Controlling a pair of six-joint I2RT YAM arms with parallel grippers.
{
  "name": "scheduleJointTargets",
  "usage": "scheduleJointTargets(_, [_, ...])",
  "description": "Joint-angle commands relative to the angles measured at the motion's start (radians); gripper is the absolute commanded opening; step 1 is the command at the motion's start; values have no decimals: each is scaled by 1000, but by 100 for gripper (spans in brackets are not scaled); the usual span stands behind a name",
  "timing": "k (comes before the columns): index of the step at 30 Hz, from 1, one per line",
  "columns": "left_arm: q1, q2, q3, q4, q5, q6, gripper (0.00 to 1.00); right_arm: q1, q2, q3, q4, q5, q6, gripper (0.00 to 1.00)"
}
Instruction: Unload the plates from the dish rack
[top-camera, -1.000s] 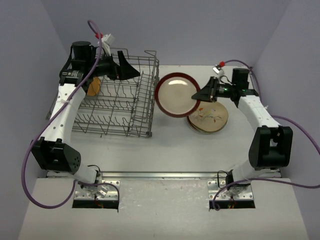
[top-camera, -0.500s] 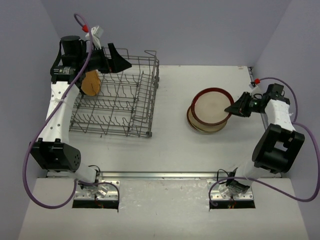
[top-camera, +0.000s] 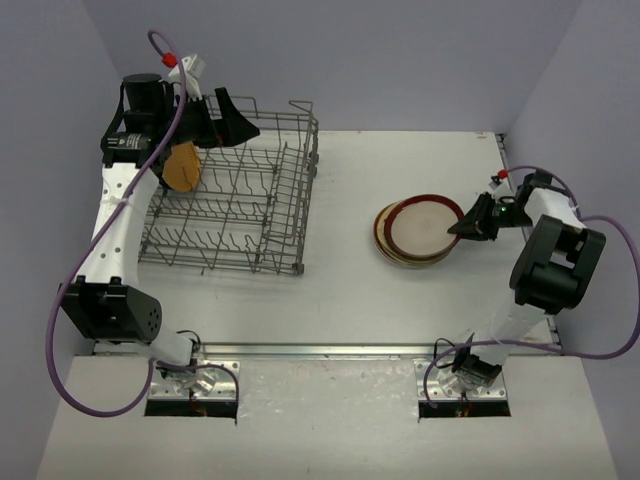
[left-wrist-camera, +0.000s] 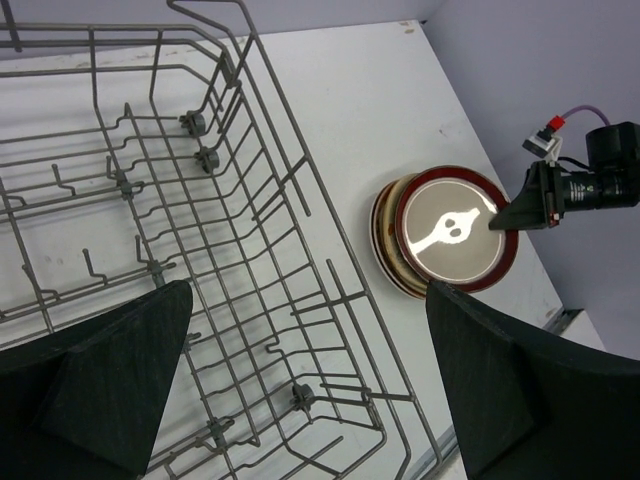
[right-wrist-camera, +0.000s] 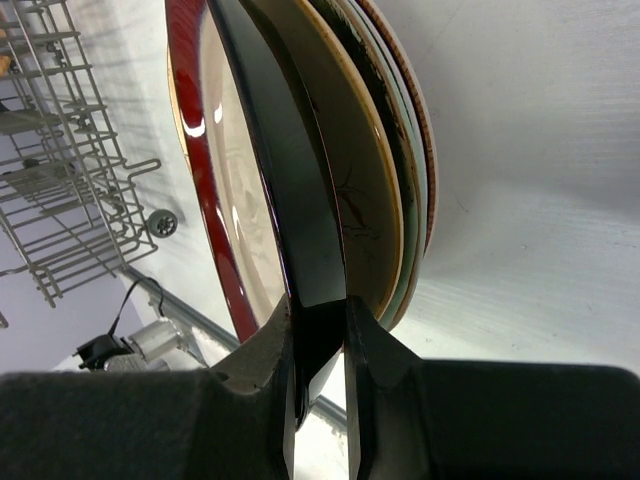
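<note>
The red-rimmed beige plate (top-camera: 420, 224) lies on top of a stack of plates (top-camera: 384, 242) on the table right of centre. My right gripper (top-camera: 468, 224) is shut on its right rim. In the right wrist view the gripper (right-wrist-camera: 320, 330) pinches the plate's dark edge (right-wrist-camera: 290, 180), with the cream floral plate (right-wrist-camera: 355, 180) and a mint green one (right-wrist-camera: 421, 190) beneath. A tan plate (top-camera: 183, 166) stands on edge in the grey wire dish rack (top-camera: 290, 200) at its far left. My left gripper (top-camera: 235, 126) hovers open and empty over the rack's back edge (left-wrist-camera: 250, 200).
The rack fills the left half of the table. The left wrist view shows its bare tines, the plate stack (left-wrist-camera: 450, 235) and the right gripper (left-wrist-camera: 520, 210). Pale lavender walls close in the table on three sides. Purple cables loop round both arms.
My right gripper carried the red-rimmed plate from beside the rack to the right and laid it flat on the stack. My left gripper pulled back a little, and more of the tan plate now shows.
</note>
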Motion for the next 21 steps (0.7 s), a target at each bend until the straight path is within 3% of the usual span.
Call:
scheduleJointTargets(1, [18, -16, 0, 10, -70, 16, 100, 9, -19, 89, -34, -83, 4, 8])
scheduleJointTargets(7, [31, -30, 3, -1, -128, 35, 100, 70, -52, 126, -69, 115, -35, 57])
scheduleJointTargets(9, [32, -43, 3, -2, -167, 45, 100, 92, -90, 118, -47, 189, -32, 68])
scheduleJointTargets(11, [32, -52, 4, -7, -226, 62, 100, 115, -133, 110, -25, 277, -36, 88])
scheduleJointTargets(15, [32, -50, 47, -36, -423, 96, 100, 142, -190, 106, 4, 410, -51, 94])
scheduleJointTargets(17, [33, -21, 97, -78, -665, 138, 100, 154, -242, 98, 53, 511, -65, 99])
scheduleJointTargets(21, [43, 61, 165, -92, -931, 290, 99, 173, -315, 58, 137, 588, -91, 99])
